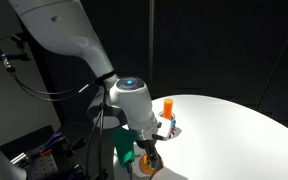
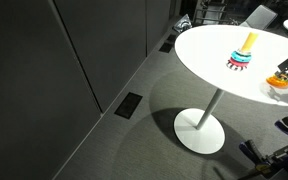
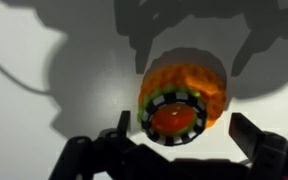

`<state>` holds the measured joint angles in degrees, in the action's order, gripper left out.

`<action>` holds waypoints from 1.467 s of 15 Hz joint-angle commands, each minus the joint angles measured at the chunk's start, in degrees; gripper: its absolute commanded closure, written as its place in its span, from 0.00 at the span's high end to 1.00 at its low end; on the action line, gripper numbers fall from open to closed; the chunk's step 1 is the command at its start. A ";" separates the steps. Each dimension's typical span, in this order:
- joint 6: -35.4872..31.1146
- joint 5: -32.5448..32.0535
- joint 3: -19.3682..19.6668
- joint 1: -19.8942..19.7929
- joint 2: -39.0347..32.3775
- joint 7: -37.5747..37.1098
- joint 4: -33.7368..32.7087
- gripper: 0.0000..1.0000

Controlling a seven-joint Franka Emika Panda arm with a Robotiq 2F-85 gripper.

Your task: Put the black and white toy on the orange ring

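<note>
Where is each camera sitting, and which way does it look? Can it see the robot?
An exterior view: close beside the robot, looking across the white table; the arm fills it, down to the gripper.
An exterior view: high and far off, looking down at floor and table; only the gripper shows, at the right edge.
Wrist view: looks straight down at the black and white toy on the orange ring; its fingers show.
Shared: both exterior views show the table and stacking toy.
</note>
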<state>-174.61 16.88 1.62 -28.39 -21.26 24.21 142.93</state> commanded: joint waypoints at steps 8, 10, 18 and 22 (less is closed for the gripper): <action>27.70 -12.34 8.93 8.69 11.89 -9.74 -4.39 1.00; 32.61 -15.57 10.00 10.77 13.65 -13.42 -5.53 1.00; 51.20 -19.90 9.40 15.34 21.85 -19.74 -9.32 1.00; 60.08 -19.14 9.07 16.54 25.95 -18.87 -11.30 1.00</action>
<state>-120.17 -2.11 10.78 -12.64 1.49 5.63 133.04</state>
